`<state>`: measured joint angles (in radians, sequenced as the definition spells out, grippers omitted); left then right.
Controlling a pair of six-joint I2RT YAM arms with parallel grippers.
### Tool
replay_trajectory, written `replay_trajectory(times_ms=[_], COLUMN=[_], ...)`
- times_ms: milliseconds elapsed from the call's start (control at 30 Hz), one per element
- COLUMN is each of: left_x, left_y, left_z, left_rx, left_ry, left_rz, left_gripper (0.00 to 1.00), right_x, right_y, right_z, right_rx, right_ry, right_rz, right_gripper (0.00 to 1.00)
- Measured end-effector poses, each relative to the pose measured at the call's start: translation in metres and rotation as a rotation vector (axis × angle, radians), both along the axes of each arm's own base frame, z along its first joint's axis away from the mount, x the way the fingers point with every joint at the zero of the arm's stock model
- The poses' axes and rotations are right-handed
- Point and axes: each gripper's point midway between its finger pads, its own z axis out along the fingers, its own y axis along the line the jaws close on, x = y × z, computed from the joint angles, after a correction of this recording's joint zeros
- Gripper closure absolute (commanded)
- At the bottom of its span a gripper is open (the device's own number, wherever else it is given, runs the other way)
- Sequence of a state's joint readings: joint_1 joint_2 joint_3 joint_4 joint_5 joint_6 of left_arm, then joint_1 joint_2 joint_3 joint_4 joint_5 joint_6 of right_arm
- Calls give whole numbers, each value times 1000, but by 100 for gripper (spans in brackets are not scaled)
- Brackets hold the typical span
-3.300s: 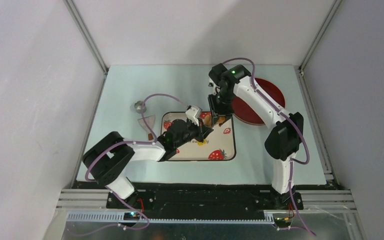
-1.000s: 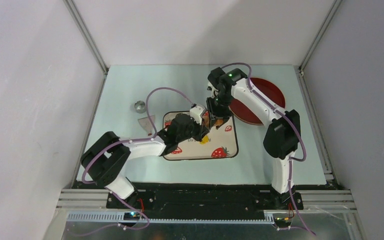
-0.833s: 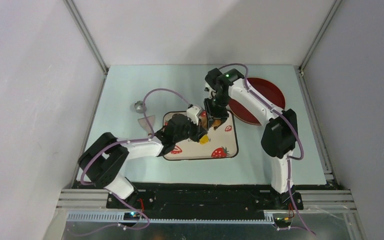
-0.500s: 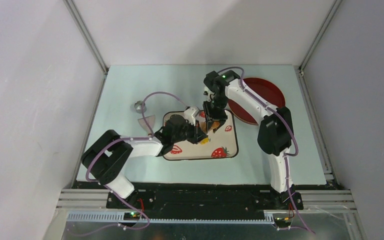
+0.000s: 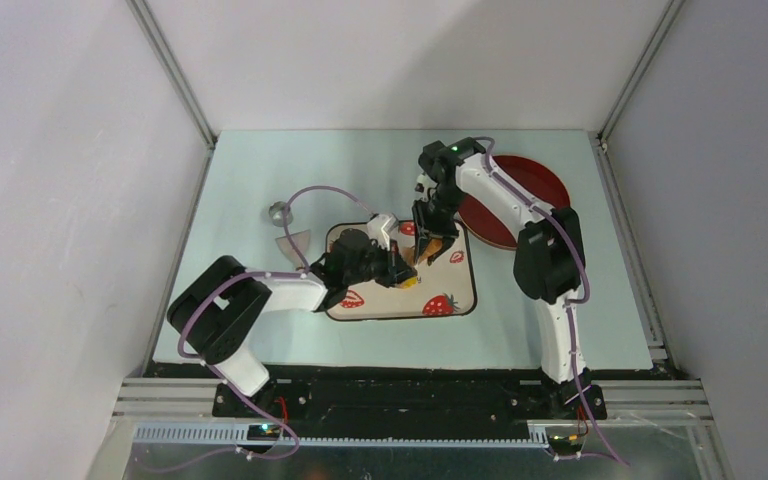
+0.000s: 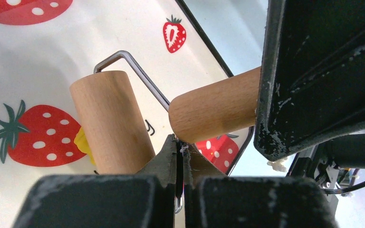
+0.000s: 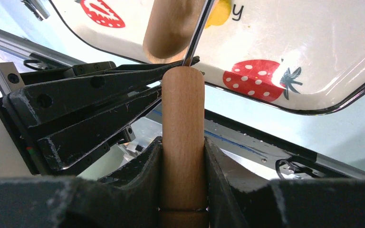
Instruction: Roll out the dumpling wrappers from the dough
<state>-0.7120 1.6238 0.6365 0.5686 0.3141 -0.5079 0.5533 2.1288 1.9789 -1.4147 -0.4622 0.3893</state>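
Observation:
A small wooden roller has its drum (image 6: 109, 123) held above the strawberry-print tray (image 5: 455, 290), over a bright yellow patch of print (image 6: 83, 142). The yellow print also peeks out in the top view. My right gripper (image 7: 183, 142) is shut on the roller's wooden handle (image 7: 183, 118), above the tray's far part (image 5: 430, 245). My left gripper (image 6: 179, 142) is shut, its tips just under the handle's end (image 6: 214, 109) beside the wire frame. A glint of wire shows in its slit, and I cannot tell if it is clamped. The dumpling wrappers are out of view.
A dark red plate (image 5: 530, 190) lies right of the tray, partly under my right arm. A small metal ring cutter (image 5: 279, 212) and a flat scraper (image 5: 295, 243) sit on the pale mat left of the tray.
My right wrist has shifted slightly left and nearer over the tray with the roller. My left gripper has stayed by the roller, still shut. The tray sits slightly turned compared with the earliest frame.

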Motion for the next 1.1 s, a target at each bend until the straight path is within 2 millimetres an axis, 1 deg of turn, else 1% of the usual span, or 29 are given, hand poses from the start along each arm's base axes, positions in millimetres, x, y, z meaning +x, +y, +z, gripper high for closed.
replay_trajectory(times_ms=[367,633,1100], left_x=[3,2,2], left_y=[-5,-8,-7], left_z=[-3,-6,-9], left_rx=[-30,-44,-39], left_ry=[26,39,44], left_rz=[5,-7,-11], left_gripper=[100,100,100], right_x=[6,5,0], right_y=[-4,-7,-5], right_z=[-3,-7,-12], right_rx=[13,0,11], right_ry=[45,55,104], right_rz=[-35,-38,-41], right_gripper=[100,100,100])
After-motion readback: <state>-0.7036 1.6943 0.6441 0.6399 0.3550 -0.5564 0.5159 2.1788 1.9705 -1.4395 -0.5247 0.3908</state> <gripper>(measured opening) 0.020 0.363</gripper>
